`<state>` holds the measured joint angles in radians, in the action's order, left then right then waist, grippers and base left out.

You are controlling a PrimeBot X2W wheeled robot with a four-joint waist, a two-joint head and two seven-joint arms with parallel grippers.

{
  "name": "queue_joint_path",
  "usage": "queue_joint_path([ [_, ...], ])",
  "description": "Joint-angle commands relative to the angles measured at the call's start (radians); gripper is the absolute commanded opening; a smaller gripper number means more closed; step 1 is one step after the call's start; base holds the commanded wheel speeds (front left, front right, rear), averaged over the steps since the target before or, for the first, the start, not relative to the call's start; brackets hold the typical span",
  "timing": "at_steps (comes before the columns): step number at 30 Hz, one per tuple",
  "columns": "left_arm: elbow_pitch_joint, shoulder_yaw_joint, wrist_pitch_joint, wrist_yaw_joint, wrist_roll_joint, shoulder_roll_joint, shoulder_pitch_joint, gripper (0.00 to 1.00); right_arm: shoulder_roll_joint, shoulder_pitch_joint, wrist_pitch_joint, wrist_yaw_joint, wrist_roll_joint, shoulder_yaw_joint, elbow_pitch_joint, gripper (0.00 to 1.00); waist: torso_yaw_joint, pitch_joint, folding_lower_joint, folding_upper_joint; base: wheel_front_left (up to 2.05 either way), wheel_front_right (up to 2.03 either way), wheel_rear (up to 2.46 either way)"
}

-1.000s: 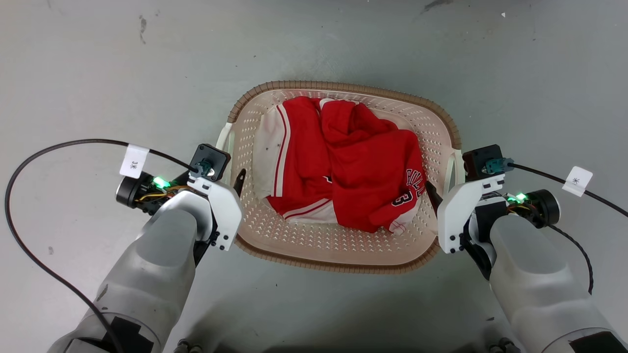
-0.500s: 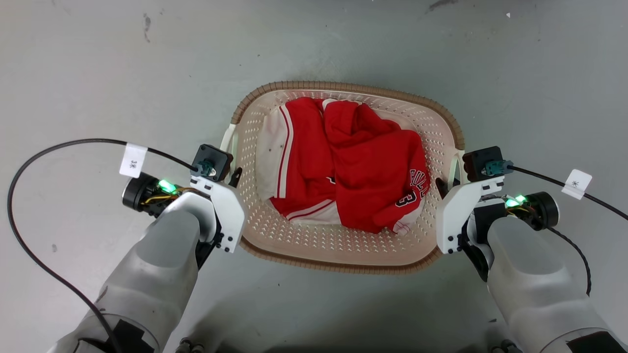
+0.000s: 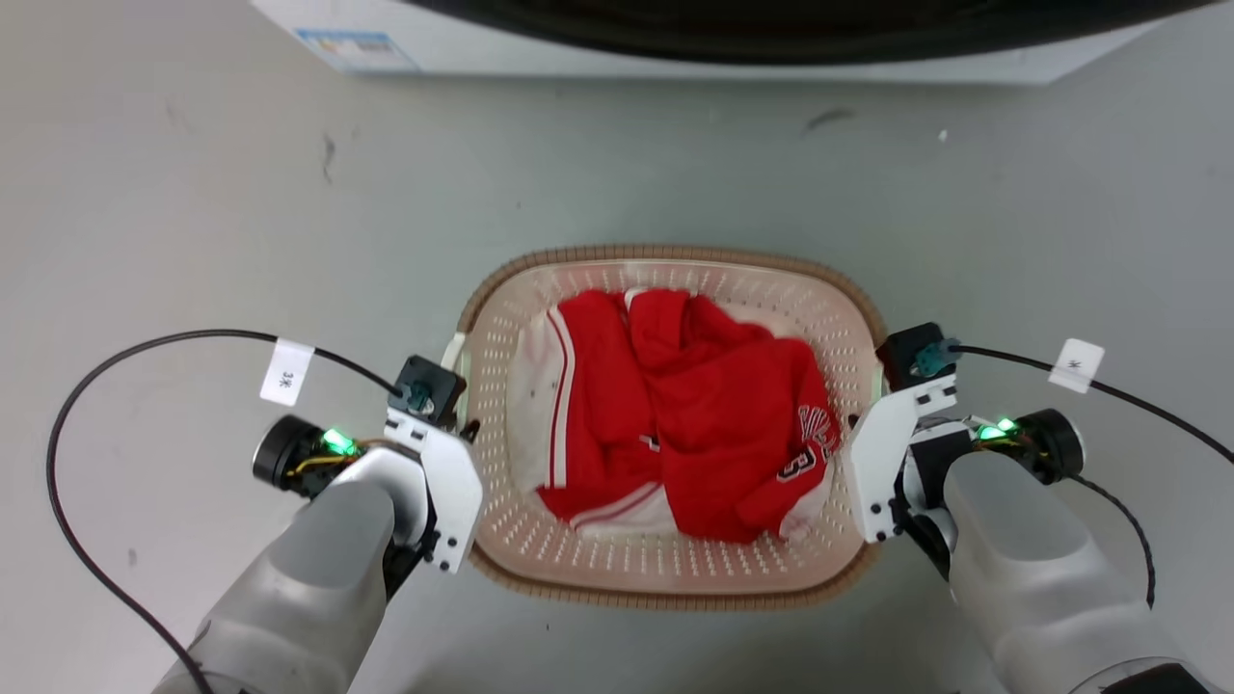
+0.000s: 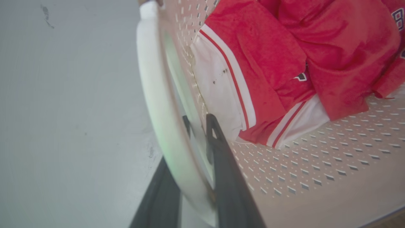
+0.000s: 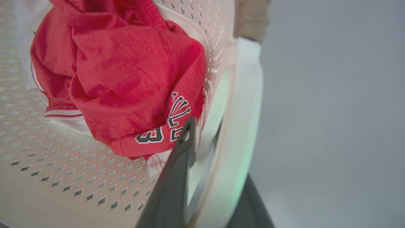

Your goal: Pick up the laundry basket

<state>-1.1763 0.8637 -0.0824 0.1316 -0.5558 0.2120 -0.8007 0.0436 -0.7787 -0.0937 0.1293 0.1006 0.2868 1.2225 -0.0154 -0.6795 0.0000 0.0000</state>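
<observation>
My left gripper (image 4: 198, 126) is clamped across the left loop handle (image 4: 152, 95) of the laundry basket (image 3: 675, 253), one finger outside the loop and one inside the perforated wall. My right gripper (image 5: 204, 126) pinches the right loop handle (image 5: 250, 95) the same way. The basket sits between my two hands; I cannot tell if it has left the floor (image 3: 193, 193). Just past my right inner finger the red jersey (image 3: 713, 414) bunches against the wall. The smooth handles could slip through my fingers, and uneven raising could tip the load out. Beyond my fingertips stands the washer (image 3: 868, 60), which a forward swing might strike.
</observation>
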Motion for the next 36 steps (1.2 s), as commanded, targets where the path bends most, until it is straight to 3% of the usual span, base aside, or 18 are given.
queue_joint_path([
  [1, -0.003, 0.012, 0.009, -0.003, 0.000, 0.024, 0.017, 0.00, 0.012, 0.008, -0.007, 0.003, 0.000, 0.011, 0.004, 0.00, 0.010, 0.046, 0.0000, 0.0000, 0.00, 0.00, 0.00],
  [13, 0.102, 0.210, 0.183, -0.003, -0.174, 0.124, 0.175, 0.00, 0.020, 0.129, -0.167, 0.001, 0.073, 0.147, 0.012, 0.00, 0.037, 0.304, 0.0000, 0.0000, 0.00, 0.00, 0.00],
  [25, 0.158, 0.297, 0.185, -0.004, -0.315, 0.171, 0.292, 0.00, 0.018, 0.276, -0.271, 0.002, 0.214, 0.291, -0.037, 0.00, 0.041, 0.562, 0.0000, 0.0000, 0.00, 0.00, 0.00],
  [36, 0.216, 0.365, 0.192, -0.003, -0.365, 0.192, 0.361, 0.00, 0.015, 0.338, -0.292, 0.003, 0.277, 0.366, -0.026, 0.00, 0.030, 0.680, 0.0000, 0.0000, 0.00, 0.00, 0.00],
])
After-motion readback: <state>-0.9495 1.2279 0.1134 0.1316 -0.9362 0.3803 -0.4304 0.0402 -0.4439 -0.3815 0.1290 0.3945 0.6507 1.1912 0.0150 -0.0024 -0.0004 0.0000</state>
